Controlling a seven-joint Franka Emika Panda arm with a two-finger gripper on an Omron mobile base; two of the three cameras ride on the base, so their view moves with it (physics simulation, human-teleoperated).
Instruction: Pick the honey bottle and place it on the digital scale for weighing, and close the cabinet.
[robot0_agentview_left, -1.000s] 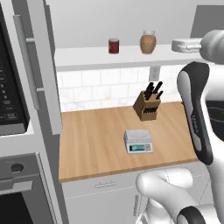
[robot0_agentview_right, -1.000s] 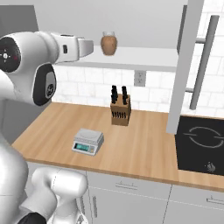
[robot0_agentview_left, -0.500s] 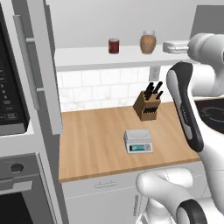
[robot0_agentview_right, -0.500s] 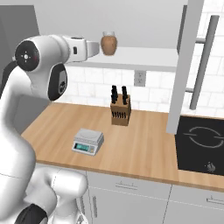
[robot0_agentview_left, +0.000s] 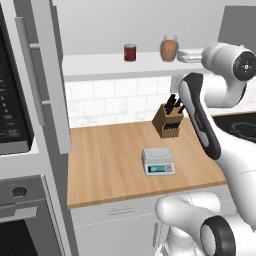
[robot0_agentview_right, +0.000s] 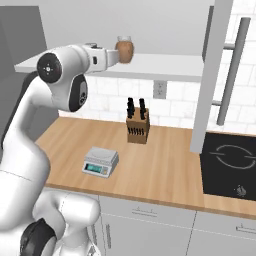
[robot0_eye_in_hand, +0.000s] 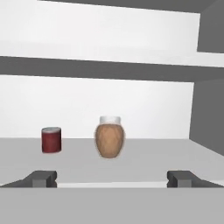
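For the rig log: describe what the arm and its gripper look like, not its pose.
The arm is glossy white with rounded, bulky links. Dark grey discs cap the joints, each with a small white ring mark at its centre, and a dark band runs along one link in the left base view. No loose cables show. The gripper ends in two small, blocky dark grey fingertips.

arm raised, reaching level; end effector (robot0_eye_in_hand: 112, 178) fingers spread wide, holding nothing.
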